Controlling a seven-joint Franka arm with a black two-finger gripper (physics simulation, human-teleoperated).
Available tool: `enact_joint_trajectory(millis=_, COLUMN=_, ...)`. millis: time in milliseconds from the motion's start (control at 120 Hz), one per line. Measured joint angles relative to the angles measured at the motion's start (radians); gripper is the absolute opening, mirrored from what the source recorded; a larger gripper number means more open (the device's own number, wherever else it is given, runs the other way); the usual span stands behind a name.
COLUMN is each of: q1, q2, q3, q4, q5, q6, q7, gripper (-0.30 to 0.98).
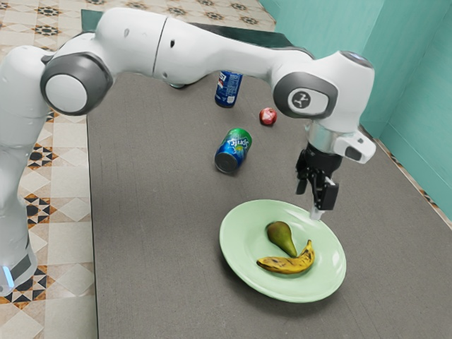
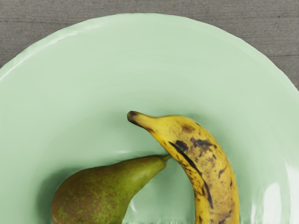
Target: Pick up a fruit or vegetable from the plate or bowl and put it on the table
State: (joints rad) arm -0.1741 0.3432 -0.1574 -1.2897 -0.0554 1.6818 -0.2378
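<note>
My gripper [image 1: 311, 202] hangs above the plate's far rim in the exterior view, pointing down with its fingers apart and nothing between them. The light green plate [image 1: 244, 235] rests on the table and holds a green-brown pear [image 1: 280, 236] and a spotted yellow banana [image 1: 286, 264]. In the wrist view, the pear [image 2: 96, 193] lies with its stem touching or almost touching the banana [image 2: 208, 161], which curves beside it on the plate [image 2: 112, 70].
On the grey table [image 1: 155, 212] lies a green-and-blue Sprite can [image 1: 234, 150], beyond the plate. Farther back are a red fruit [image 1: 268, 116] and an upright blue can [image 1: 227, 90]. Teal walls [image 1: 409, 92] stand at the exterior view's right.
</note>
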Motion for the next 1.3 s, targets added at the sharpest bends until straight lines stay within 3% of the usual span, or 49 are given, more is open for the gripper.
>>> enact_joint_trajectory(millis=100, q1=0.003, q2=-0.001, q3=-0.021, q4=-0.040, q5=0.032, q6=0.024, q7=0.006, gripper=0.69)
enact_joint_trajectory(millis=242, q1=0.003, q2=0.010, q3=-0.181, q4=-0.048, q5=0.268, q6=0.044, q7=0.026, gripper=0.69)
enact_joint_trajectory(millis=367, q1=0.037, q2=0.010, q3=-0.210, q4=-0.046, q5=0.344, q6=0.054, q7=0.035, gripper=0.69)
enact_joint_trajectory(millis=417, q1=0.064, q2=0.010, q3=-0.192, q4=-0.042, q5=0.298, q6=0.057, q7=0.040, gripper=0.69)
enact_joint_trajectory(millis=492, q1=0.085, q2=0.021, q3=-0.122, q4=-0.050, q5=0.130, q6=0.081, q7=0.047, gripper=0.69)
enact_joint_trajectory(millis=550, q1=0.083, q2=0.027, q3=-0.103, q4=-0.054, q5=0.066, q6=0.098, q7=0.052, gripper=0.69)
enact_joint_trajectory(millis=733, q1=0.069, q2=0.036, q3=-0.117, q4=-0.056, q5=0.064, q6=0.127, q7=0.064, gripper=0.69)
enact_joint_trajectory(millis=933, q1=0.053, q2=0.037, q3=-0.130, q4=-0.113, q5=-0.017, q6=0.160, q7=0.072, gripper=0.69)
enact_joint_trajectory(millis=1108, q1=-0.020, q2=0.031, q3=-0.131, q4=-0.136, q5=0.238, q6=0.187, q7=0.057, gripper=0.69)
enact_joint_trajectory(millis=1192, q1=-0.025, q2=0.028, q3=-0.139, q4=-0.135, q5=0.305, q6=0.192, q7=0.050, gripper=0.69)
enact_joint_trajectory(millis=1300, q1=-0.036, q2=0.027, q3=-0.159, q4=-0.131, q5=0.346, q6=0.196, q7=0.040, gripper=0.69)
